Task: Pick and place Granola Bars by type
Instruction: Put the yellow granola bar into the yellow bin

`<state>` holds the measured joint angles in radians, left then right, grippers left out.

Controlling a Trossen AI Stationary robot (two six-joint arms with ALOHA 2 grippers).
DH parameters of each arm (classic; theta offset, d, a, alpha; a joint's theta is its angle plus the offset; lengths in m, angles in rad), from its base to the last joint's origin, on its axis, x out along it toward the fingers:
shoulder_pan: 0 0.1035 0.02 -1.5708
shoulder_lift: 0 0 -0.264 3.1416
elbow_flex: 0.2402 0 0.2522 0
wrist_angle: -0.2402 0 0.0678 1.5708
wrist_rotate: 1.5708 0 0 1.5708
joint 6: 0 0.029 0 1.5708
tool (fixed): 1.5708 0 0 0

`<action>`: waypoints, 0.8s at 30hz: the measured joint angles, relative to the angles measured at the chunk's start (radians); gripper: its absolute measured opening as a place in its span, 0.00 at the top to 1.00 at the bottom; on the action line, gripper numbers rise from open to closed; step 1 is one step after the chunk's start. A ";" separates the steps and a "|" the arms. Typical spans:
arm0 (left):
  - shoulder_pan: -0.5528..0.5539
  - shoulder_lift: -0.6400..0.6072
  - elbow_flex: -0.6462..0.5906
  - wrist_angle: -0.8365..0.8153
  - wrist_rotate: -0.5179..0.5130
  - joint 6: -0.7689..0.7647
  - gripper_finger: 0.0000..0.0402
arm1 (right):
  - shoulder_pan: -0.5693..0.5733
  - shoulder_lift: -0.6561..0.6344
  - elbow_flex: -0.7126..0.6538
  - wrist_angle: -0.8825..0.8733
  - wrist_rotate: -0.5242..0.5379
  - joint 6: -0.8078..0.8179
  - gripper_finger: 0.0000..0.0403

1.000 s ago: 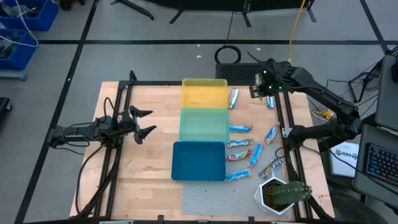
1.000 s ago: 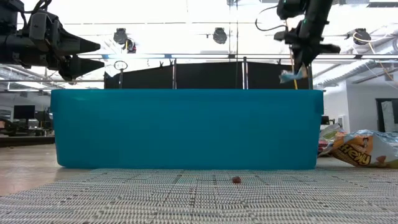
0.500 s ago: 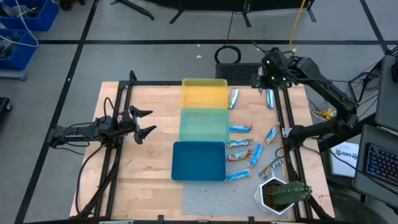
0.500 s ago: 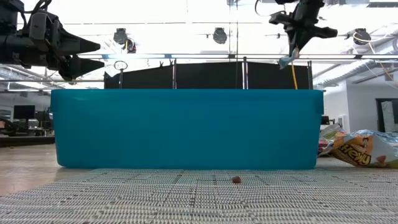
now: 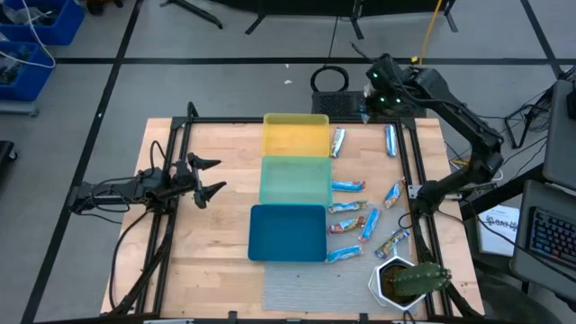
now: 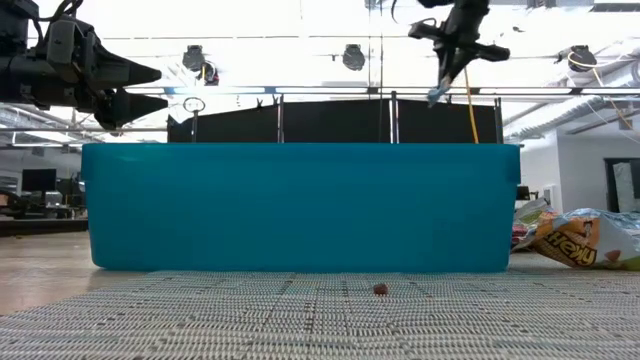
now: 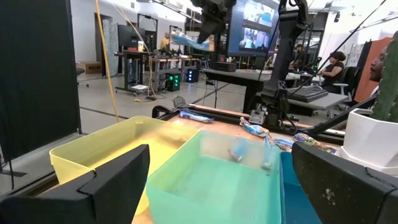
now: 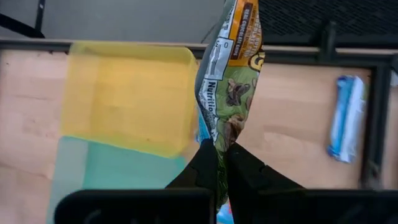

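My right gripper (image 5: 377, 90) hangs high over the table's far edge, just right of the yellow tray (image 5: 295, 135), and is shut on one granola bar (image 8: 230, 74) whose wrapper shows green and orange print. In the low view that bar (image 6: 437, 95) dangles under the gripper (image 6: 450, 45). Several blue and silver bars lie flat on the wood right of the trays, among them one (image 5: 337, 141) by the yellow tray and one (image 5: 391, 139) near the right rail. My left gripper (image 5: 207, 178) waits open above the table's left side. My right gripper pinches the granola bar between its two fingers (image 8: 202, 165) at one end of the wrapper (image 8: 217, 134), coming from above and pointing down. The bar is lifted clear and hangs below the fingers, slightly crumpled.
A green tray (image 5: 293, 180) and a blue tray (image 5: 288, 232) stand in a row nearer than the yellow one. A white pot with a cactus (image 5: 400, 283) sits at the near right corner, beside a grey mat (image 5: 306, 288). Black rails (image 5: 409, 171) frame the table.
My right gripper has risen and moved toward the far edge and a little left, carrying the bar higher above the table; the bar still hangs below it. The left arm has kept still.
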<state>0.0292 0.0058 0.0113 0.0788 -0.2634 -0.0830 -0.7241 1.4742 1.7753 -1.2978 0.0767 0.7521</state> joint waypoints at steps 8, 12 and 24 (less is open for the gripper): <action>0.000 0.000 0.000 0.000 0.000 0.000 0.02 | 0.045 0.110 0.046 0.088 -0.001 0.030 0.99; 0.000 0.000 0.000 0.000 0.000 0.000 0.02 | 0.064 0.158 0.048 0.115 -0.003 0.050 0.99; 0.000 0.000 0.000 0.000 0.000 0.000 0.02 | 0.116 0.278 0.048 0.211 -0.003 0.085 0.99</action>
<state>0.0292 0.0057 0.0113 0.0792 -0.2634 -0.0830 -0.6083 1.7518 1.8236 -1.0867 0.0738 0.8371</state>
